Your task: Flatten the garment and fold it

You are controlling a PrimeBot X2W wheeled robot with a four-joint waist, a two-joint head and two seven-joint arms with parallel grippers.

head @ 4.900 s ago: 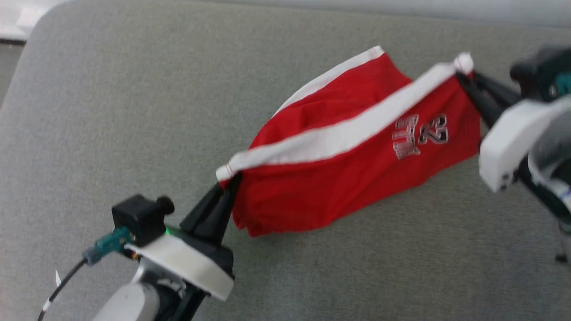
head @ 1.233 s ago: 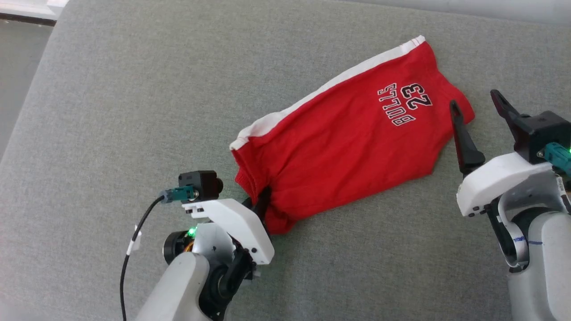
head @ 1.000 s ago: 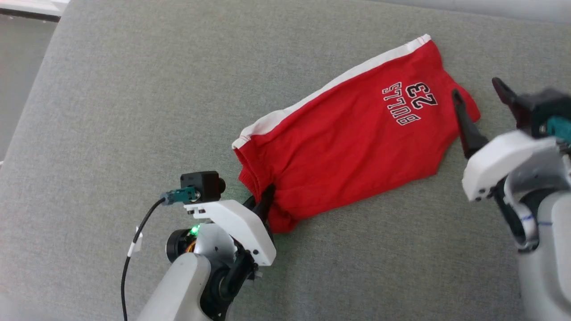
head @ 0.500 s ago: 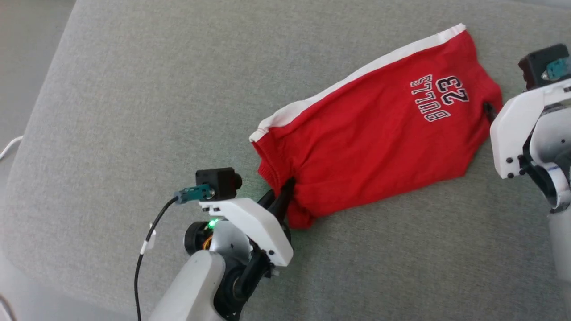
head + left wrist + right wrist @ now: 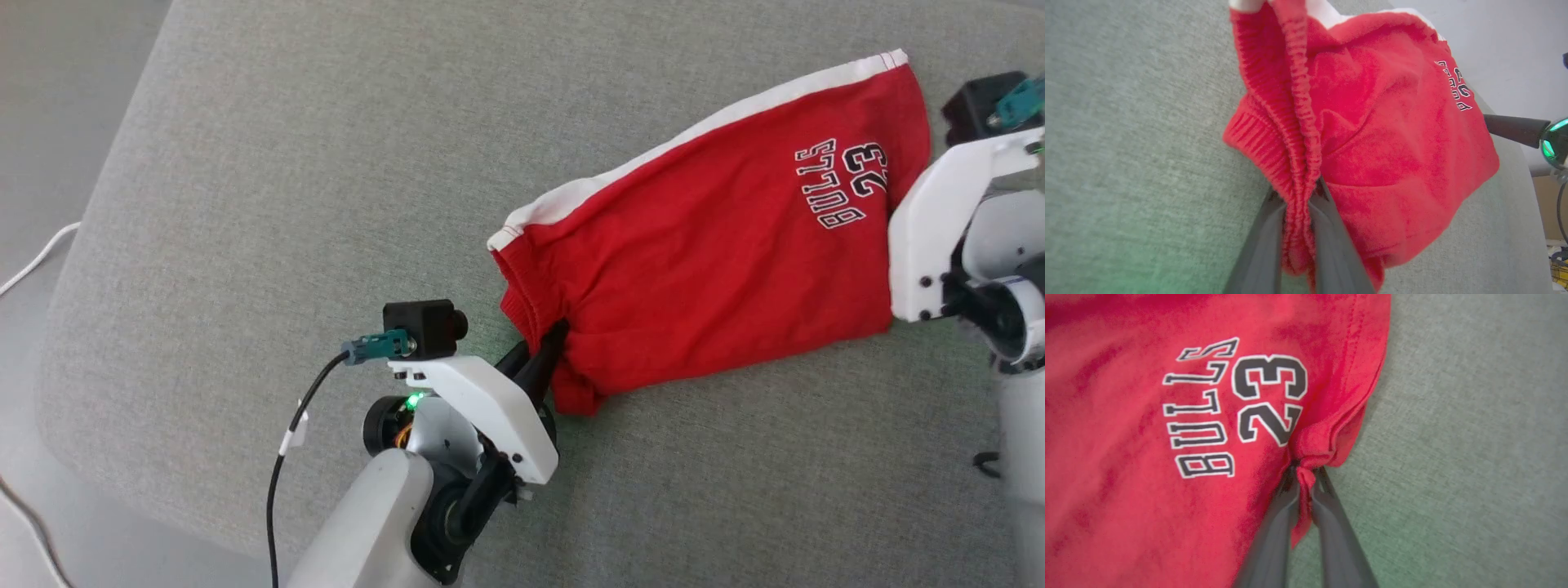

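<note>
Here's where I'm at: the shorts [image 5: 718, 245] are lying mostly flat on the grey cushion [image 5: 286, 204], stretched between my two arms. My left gripper [image 5: 1299, 192] is pinched on the bunched ribbed waistband [image 5: 1294, 102]. My right gripper [image 5: 1304, 473] is pinched on a little tuck of the leg hem [image 5: 1372, 375], right by the 23.

Worry one: that right pinch looks thin, so a hard pull could pop it loose. Worry two: I might only have the top layer, which would drag a crease across the fabric. And that wad on the left could fold in lumpy.
</note>
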